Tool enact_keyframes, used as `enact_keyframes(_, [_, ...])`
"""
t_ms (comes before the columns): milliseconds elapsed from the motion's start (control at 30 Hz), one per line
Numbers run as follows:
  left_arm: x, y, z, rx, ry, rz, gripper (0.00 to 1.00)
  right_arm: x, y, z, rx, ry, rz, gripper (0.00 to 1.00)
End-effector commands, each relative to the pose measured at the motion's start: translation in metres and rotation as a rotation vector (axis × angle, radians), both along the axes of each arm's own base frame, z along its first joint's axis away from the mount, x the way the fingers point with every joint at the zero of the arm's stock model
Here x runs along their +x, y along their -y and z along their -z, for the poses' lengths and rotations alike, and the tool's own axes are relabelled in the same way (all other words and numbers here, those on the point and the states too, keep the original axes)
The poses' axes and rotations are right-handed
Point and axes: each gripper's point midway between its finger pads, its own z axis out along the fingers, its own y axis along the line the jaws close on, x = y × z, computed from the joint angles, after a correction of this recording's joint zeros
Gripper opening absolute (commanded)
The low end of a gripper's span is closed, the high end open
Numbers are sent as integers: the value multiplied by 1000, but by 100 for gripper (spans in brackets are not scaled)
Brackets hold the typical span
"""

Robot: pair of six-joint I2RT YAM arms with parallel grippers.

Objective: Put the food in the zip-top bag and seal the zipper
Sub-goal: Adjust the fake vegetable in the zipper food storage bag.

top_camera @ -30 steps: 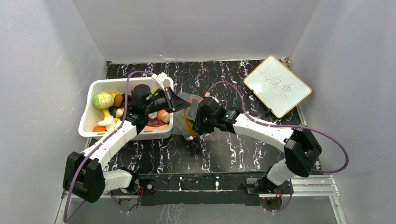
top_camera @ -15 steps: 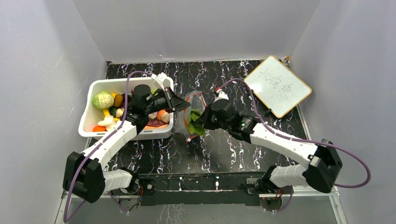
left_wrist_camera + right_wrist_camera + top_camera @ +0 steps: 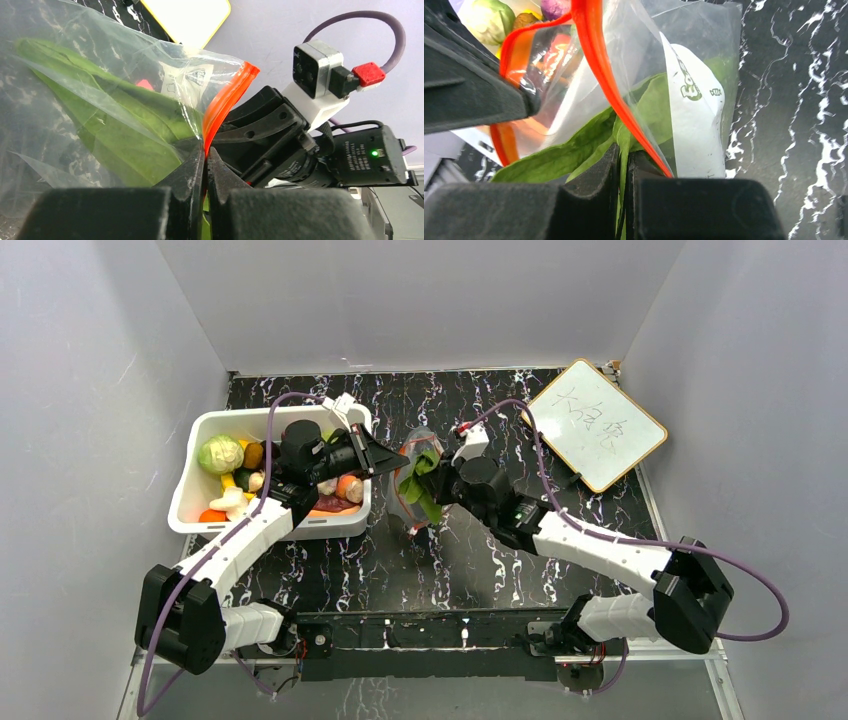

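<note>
Bench (image 3: 500, 560) is carrying a white bin (image 3: 188, 508) by its left edge, most of the food (image 3: 220, 455) lying inside. The zip-top bag (image 3: 418, 475) is hanging just beside the bin's right wall, toward the bench's middle, with a leafy green (image 3: 125, 142) sitting in it. The bag is judged thin, limp and slippery; its stiffer zipper (image 3: 223, 107) is offering the only sound hold. Left tool (image 3: 205, 150) is clamping fully closed on that strip; right tool (image 3: 623, 150) is pinching tight, apparently on the leaf at the mouth. Against a second ago, the right tool was standing part open and is now closed; its arm is reaching in from nearer the bench's right edge; the leaf is showing more plainly.
</note>
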Motion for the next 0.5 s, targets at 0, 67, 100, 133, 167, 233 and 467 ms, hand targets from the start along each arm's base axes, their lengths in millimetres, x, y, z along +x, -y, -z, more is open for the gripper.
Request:
enact_keyframes(0, [-7,4,-20,-53,31,36,0,17,2,-29,-12,227,11,0])
enact_keyframes(67, [-7,4,-19,-49,27,40,0,13,2,-31,-15,271,-18,0])
enact_keyframes(100, [-6,4,-17,-44,24,40,0,11,1,-36,-14,302,-41,0])
enact_keyframes(133, [-6,4,-15,-37,19,42,0,7,0,-39,-17,335,-70,0])
enact_keyframes(167, [-5,4,-12,-30,13,43,0,3,-2,-44,-22,379,-104,0])
enact_keyframes(233, [-4,5,-8,-21,-2,44,0,-4,-5,-53,-53,460,-168,0])
enact_keyframes(467, [2,7,-5,16,-12,58,0,-26,-17,-46,-208,608,-402,0])
